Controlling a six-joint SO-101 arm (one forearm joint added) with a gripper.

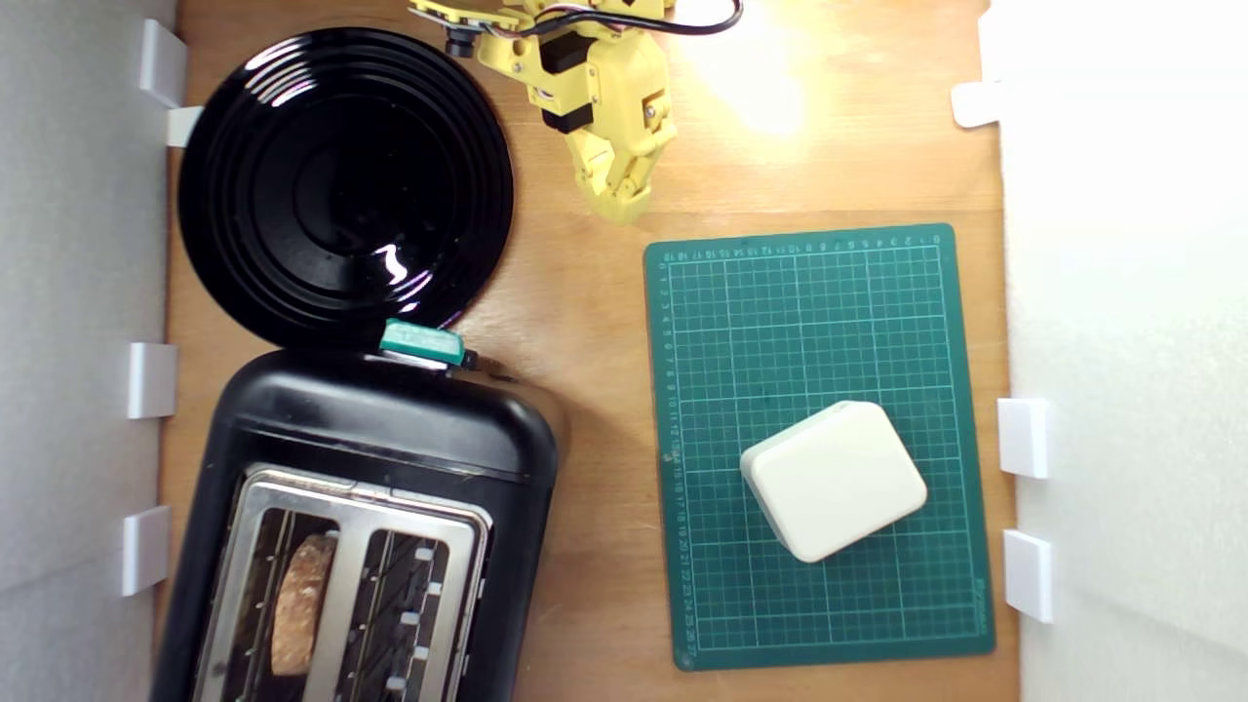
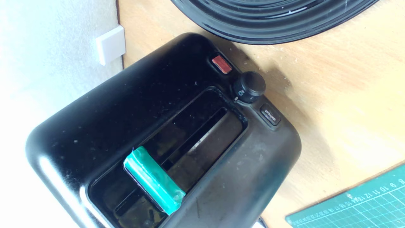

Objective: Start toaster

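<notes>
Toaster (image 1: 380,439) sits at the bottom left of the exterior view, touching the plate (image 1: 341,185) behind it, with 1 slice of bread (image 1: 297,604) in the slot nearer the exterior view's left. It looks heavy and rigid with a glossy, likely slippery shell, so you should not grip the body. Press the teal lever (image 2: 153,180) on the end face; it looks to be at the upper end of its slot (image 2: 177,148), so the toaster is probably not started. Push along the slot, and expect a stiff spring. The knob (image 2: 250,87) and red button (image 2: 222,64) sit close by; avoid them. Bare wood between toaster and mat (image 1: 819,448) gives you room; the box (image 1: 834,478) is well apart. The gripper (image 1: 624,195) hovers to the right of the plate, fingers nearly together, holding nothing.
</notes>
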